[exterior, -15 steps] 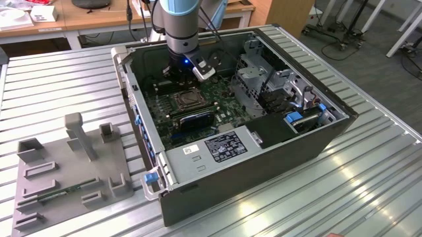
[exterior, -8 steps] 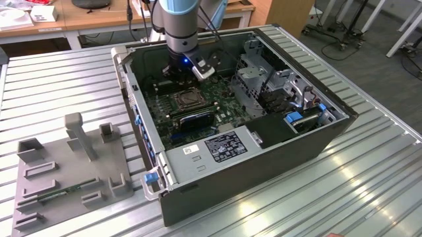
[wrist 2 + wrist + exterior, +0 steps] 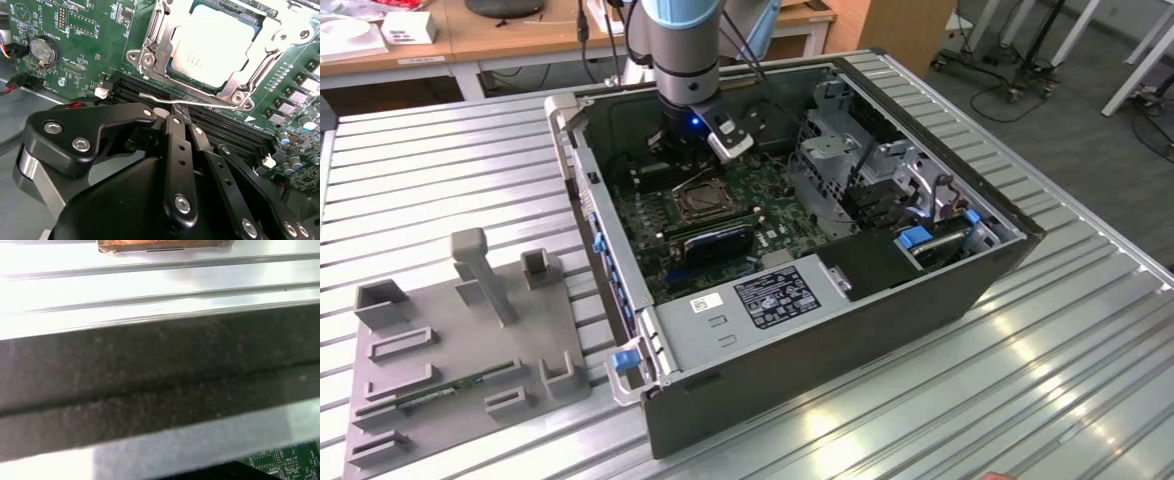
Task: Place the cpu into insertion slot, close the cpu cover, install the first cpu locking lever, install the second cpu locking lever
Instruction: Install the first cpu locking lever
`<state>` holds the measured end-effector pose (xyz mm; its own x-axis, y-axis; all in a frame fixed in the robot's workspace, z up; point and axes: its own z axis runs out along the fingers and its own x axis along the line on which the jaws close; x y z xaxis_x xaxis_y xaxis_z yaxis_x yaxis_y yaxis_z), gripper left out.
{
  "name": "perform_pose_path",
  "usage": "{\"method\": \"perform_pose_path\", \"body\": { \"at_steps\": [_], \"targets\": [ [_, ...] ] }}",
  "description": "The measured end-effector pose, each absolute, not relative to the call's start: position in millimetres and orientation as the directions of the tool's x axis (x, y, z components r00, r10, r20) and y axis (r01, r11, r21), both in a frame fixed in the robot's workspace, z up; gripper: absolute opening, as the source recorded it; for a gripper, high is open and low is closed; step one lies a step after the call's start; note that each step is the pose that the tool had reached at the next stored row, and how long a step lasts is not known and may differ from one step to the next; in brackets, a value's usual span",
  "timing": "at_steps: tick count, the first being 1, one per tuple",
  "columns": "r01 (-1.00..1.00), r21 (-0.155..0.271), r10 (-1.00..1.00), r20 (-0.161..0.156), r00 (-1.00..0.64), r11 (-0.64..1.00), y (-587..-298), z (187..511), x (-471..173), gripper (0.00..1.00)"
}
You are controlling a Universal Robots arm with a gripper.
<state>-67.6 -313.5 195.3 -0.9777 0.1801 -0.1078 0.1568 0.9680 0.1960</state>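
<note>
claw (image 3: 179, 109) clenched, tips together right at the lever (image 3: 210, 103); can't tell if the wire is pinched between them or just pressed by them

risks as I read it:
- lever is a thin round wire; closed tips have little purchase on it; a small sideways offset and they'd likely skid off, and the sprung wire would snap back up
- if they slip, tips land on the memory slots (image 3: 225, 132) just beside the lever; scrape or latch damage possible
- lever has to tuck under its hook at the end of travel; pushed straight down with no sideways bias it may miss the hook, leaving the cover (image 3: 160, 50) unclamped
- uneven load on the cover while only one side is held could rock the cpu (image 3: 215, 42) on the contacts; can't tell from here whether the lever on the far side is latched
- claw body is low over the board (image 3: 100, 40); not much room inside the case (image 3: 854, 330) for a wide swing

positions:
- cpu seated in the slot (image 3: 698, 200), flat, cover folded down over it, metal top showing through the window
- lever runs along the cover's near edge, between that edge and the memory slots
- claw tips sit at the lever partway along it; cpu lies just beyond the tips, across the cover frame, not touched by the claw
- exterior view: arm hangs inside the open case, slot just below its wrist
</note>
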Motion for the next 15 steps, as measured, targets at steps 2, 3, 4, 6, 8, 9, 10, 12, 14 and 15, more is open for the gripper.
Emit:
{"method": "perform_pose_path", "body": {
  "at_steps": [2, 3, 4, 6, 8, 9, 10, 12, 14, 15],
  "targets": [
    [0.157, 0.196, 0.180, -0.108, -0.978, 0.968, -313.5, 195.5, -67.6, 0.11],
    [0.157, 0.196, 0.180, -0.108, -0.978, 0.968, -313.5, 195.5, -67.6, 0.11],
    [0.157, 0.196, 0.180, -0.108, -0.978, 0.968, -313.5, 195.5, -67.6, 0.11],
    [0.157, 0.196, 0.181, -0.108, -0.978, 0.968, -313.6, 196.0, -67.7, 0.11],
    [0.157, 0.196, 0.181, -0.108, -0.978, 0.968, -313.5, 199.4, -67.7, 0.11],
    [0.157, 0.196, 0.181, -0.108, -0.978, 0.968, -313.3, 201.9, -67.7, 0.11],
    [0.157, 0.196, 0.181, -0.108, -0.978, 0.968, -313.2, 204.5, -67.6, 0.11],
    [0.157, 0.196, 0.181, -0.108, -0.978, 0.968, -312.7, 210.2, -67.7, 0.11],
    [0.157, 0.196, 0.181, -0.108, -0.978, 0.968, -312.0, 216.7, -67.7, 0.11],
    [0.157, 0.197, 0.181, -0.108, -0.978, 0.968, -311.7, 219.9, -67.6, 0.11]
  ]
}}
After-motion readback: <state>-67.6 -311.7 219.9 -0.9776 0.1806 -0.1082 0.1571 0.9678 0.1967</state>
